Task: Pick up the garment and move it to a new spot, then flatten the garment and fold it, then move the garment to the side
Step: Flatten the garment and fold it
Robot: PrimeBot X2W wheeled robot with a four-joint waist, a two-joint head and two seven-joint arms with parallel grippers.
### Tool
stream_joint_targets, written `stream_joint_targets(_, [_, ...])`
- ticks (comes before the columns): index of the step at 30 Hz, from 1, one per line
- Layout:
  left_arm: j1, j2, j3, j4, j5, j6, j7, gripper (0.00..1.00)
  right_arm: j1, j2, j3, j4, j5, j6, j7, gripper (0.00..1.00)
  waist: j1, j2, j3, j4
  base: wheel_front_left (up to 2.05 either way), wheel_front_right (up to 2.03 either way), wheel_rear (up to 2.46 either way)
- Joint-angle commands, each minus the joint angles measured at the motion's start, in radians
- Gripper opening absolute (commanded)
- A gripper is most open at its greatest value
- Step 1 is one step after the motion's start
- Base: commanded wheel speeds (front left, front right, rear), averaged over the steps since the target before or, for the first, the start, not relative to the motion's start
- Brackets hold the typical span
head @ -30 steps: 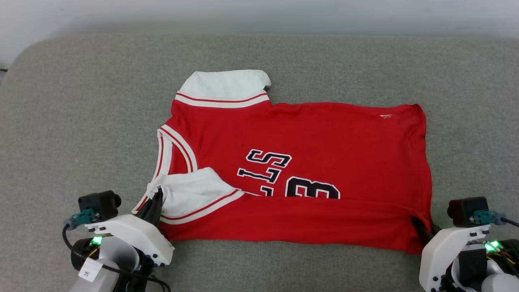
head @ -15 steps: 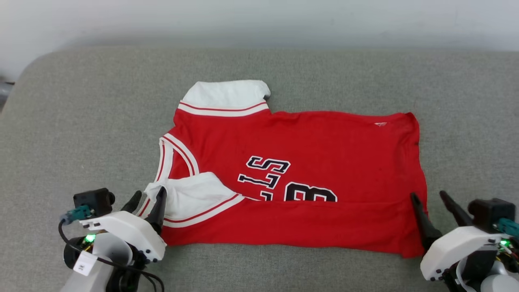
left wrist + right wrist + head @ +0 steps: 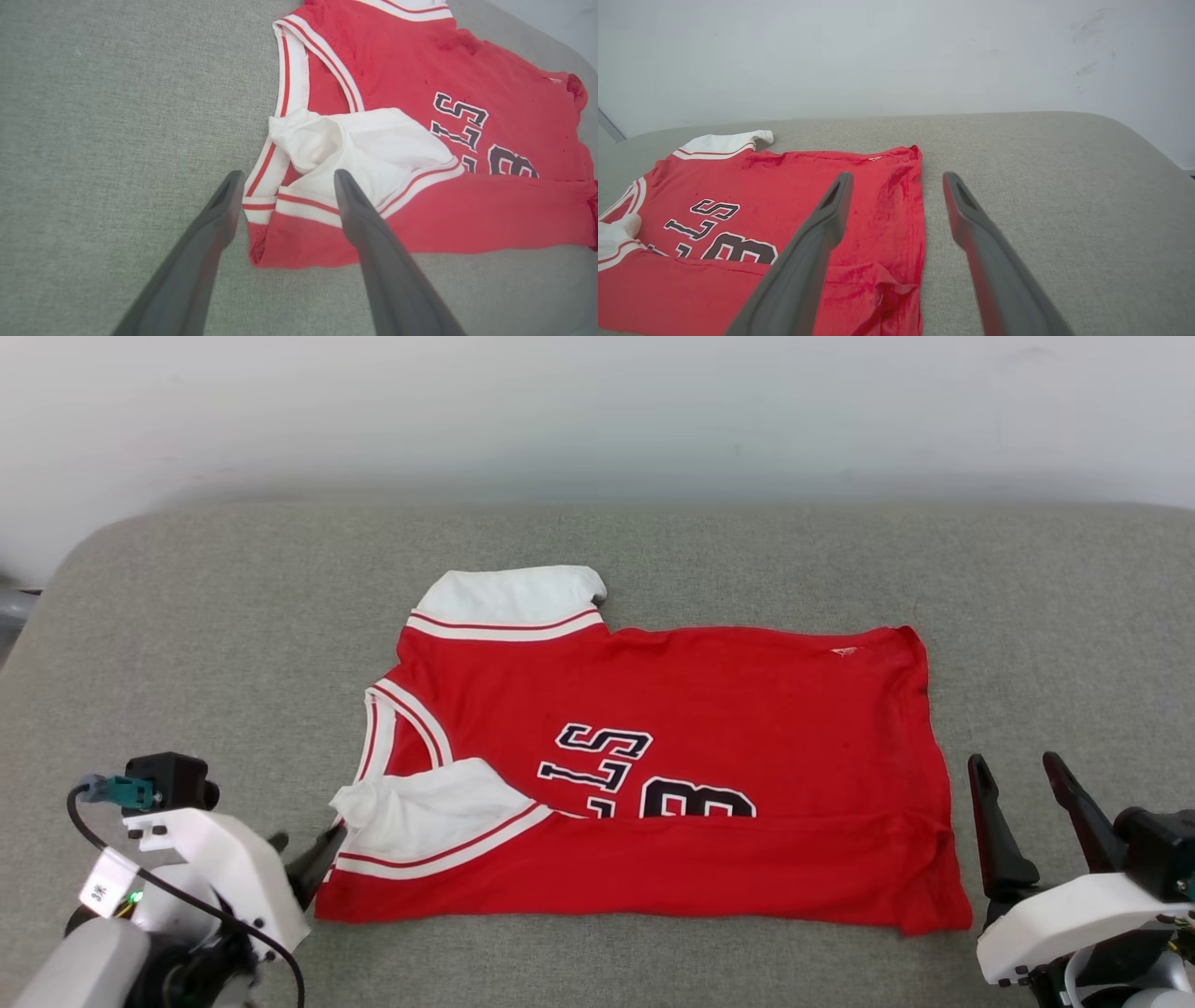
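Observation:
The garment [image 3: 672, 700], red with white sleeves and black lettering, lies spread on the grey cushioned surface [image 3: 187, 644], collar to the left. Its near long edge is folded up over the lower part of the lettering, and the near white sleeve [image 3: 373, 149] lies folded onto the chest. My left gripper [image 3: 301, 851] stands open just off the garment's near left corner; in the left wrist view my left gripper [image 3: 286, 175] hangs open above that corner, holding nothing. My right gripper [image 3: 1016, 761] stands open beside the garment's right hem [image 3: 901, 200], with nothing between its fingers.
A white wall [image 3: 597, 411] rises behind the grey surface. Bare grey fabric stretches left of the garment [image 3: 93, 116], right of it [image 3: 1041, 186] and behind it. The surface's rounded far corners show at the left and right.
Both grippers have opened, let go of the garment's near corners and drawn back from it. The head camera has tilted up, so the whole picture sits lower.

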Motion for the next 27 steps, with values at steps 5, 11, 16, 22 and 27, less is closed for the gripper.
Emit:
stream_joint_targets(5, [0.042, 0.078, 0.002, -0.06, -0.075, 0.05, 0.197, 1.0, 0.004, 0.009, 0.002, -0.028, -0.001, -0.001, 0.019, 1.0, 0.0001, 0.0, 0.037, -0.025, 0.0, 0.0, 0.0])
stream_joint_targets(11, [0.047, 0.075, 0.002, -0.053, -0.1, 0.066, 0.232, 1.0, -0.024, 0.009, -0.001, -0.028, 0.007, -0.001, 0.023, 1.0, 0.0001, 0.0, 0.081, -0.046, 0.0, 0.0, 0.0])
stream_joint_targets(16, [0.038, 0.044, -0.029, -0.004, -0.117, 0.059, 0.263, 1.0, -0.039, 0.01, -0.003, -0.022, 0.013, -0.001, 0.029, 1.0, 0.0001, 0.0, 0.111, -0.058, 0.0, 0.0, 0.0])
stream_joint_targets(22, [0.029, -0.005, -0.069, 0.048, -0.14, 0.036, 0.307, 0.04, -0.045, 0.01, -0.03, -0.017, 0.014, -0.001, 0.05, 1.0, 0.0001, 0.0, 0.122, -0.061, 0.0, 0.0, 0.0])
stream_joint_targets(27, [0.013, -0.001, -0.059, 0.051, -0.125, 0.018, 0.27, 0.0, -0.025, 0.009, -0.048, -0.011, 0.041, -0.001, 0.13, 1.0, 0.0001, 0.0, 0.106, -0.053, 0.0, 0.0, 0.0])
